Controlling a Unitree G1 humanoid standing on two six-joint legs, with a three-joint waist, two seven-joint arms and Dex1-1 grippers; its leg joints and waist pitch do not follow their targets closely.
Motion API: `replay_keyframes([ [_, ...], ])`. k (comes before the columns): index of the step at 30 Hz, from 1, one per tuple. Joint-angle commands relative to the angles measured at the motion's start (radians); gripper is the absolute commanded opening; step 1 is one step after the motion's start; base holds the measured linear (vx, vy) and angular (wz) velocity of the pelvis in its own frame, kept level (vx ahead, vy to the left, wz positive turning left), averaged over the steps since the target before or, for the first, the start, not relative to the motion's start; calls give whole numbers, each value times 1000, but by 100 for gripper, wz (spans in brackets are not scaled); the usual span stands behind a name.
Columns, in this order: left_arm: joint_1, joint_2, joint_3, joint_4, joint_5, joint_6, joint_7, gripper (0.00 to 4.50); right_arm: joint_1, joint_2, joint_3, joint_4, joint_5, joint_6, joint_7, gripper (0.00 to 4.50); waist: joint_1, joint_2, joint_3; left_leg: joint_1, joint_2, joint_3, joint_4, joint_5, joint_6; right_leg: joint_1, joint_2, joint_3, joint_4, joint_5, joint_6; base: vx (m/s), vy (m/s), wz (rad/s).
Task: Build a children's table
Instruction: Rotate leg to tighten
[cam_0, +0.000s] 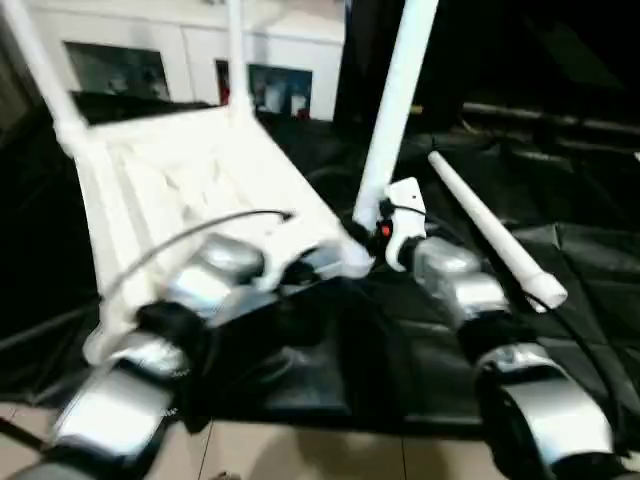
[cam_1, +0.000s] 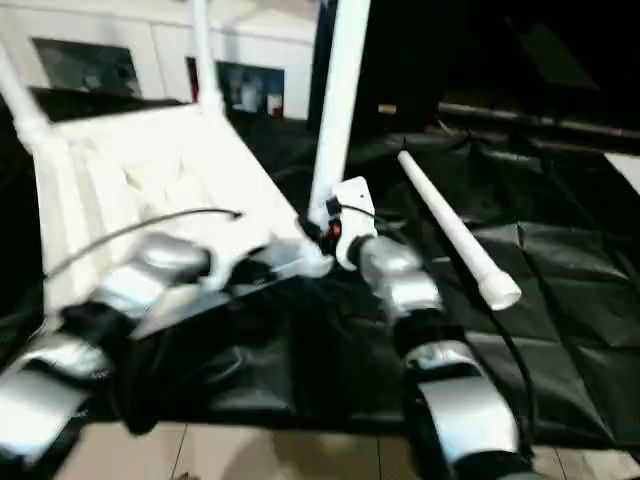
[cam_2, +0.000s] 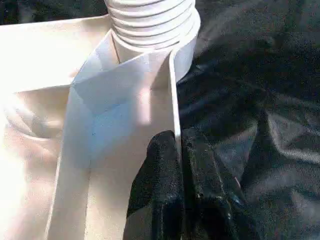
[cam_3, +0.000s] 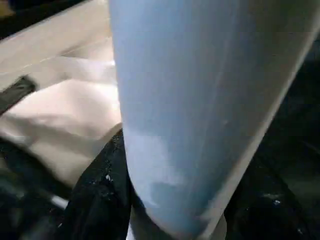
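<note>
Nearest the viewer, the two silver forearms reach forward over a pale tiled floor (cam_0: 300, 450) onto a crumpled black plastic sheet (cam_1: 560, 330) spread on that floor. The white rectangular plastic table top (cam_0: 190, 190) lies upside down on the sheet, ribbed underside up, its long axis running from the near corner away toward the far left.

At the near edge of the table top, the left gripper (cam_2: 180, 165) has its jaws pressed together on the thin upright rim wall (cam_2: 173, 100), one black finger on each side of it. Just beyond the fingers along that rim stands the round corner socket (cam_2: 187, 47), with the ridged end of a leg (cam_2: 150, 20) seated in it.

At this same near corner, the right gripper (cam_0: 385, 235) is clamped on the long white tapered round leg (cam_0: 395, 100); its jaws stand about half apart, one black finger (cam_3: 100, 185) visible against the side of the leg low down. The leg's long axis is nearly upright, leaning slightly to the right of the table top as it rises.

To the right of the table top, a second white tapered leg (cam_0: 495, 230) lies loose on the sheet, its wider end pointing toward the viewer and its narrow end pointing away.

At the far corners of the table top, two further white legs (cam_0: 45, 70) (cam_0: 236, 50) stand upward. Behind the table top stands a white cabinet with glass doors (cam_0: 270, 85).
</note>
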Motion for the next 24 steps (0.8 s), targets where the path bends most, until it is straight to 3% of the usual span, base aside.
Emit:
replay_keyframes([
  [1,-15,-13,2,-64,-37,-42,-69,0,104,-9,59,132,-60,103,-4,190,-3,22,-41,-4,34,-3,-57,-105,28,37,-75,63,-46,100,-243,0,0,0],
  [5,46,75,1,-166,-91,-67,-234,0,130,-119,101,101,-59,78,293,190,5,20,-39,-5,38,0,-54,-127,49,46,-76,59,-47,78,-255,0,0,0],
  [8,71,114,-2,-205,-116,-60,-313,0,129,-157,118,113,-64,64,379,190,8,23,-38,1,42,3,-54,-139,51,37,-74,59,-46,61,-264,0,0,0],
  [15,79,131,-7,-220,-116,-59,-340,0,138,-176,159,114,-101,33,409,190,15,21,-36,3,41,1,-58,-155,19,36,-76,60,-49,-10,-250,0,0,0],
  [24,56,121,-5,-186,-83,-73,-285,0,157,-172,204,71,-119,-9,412,190,16,22,-41,2,38,1,-53,-125,24,39,-73,59,-44,41,-250,0,0,0],
])
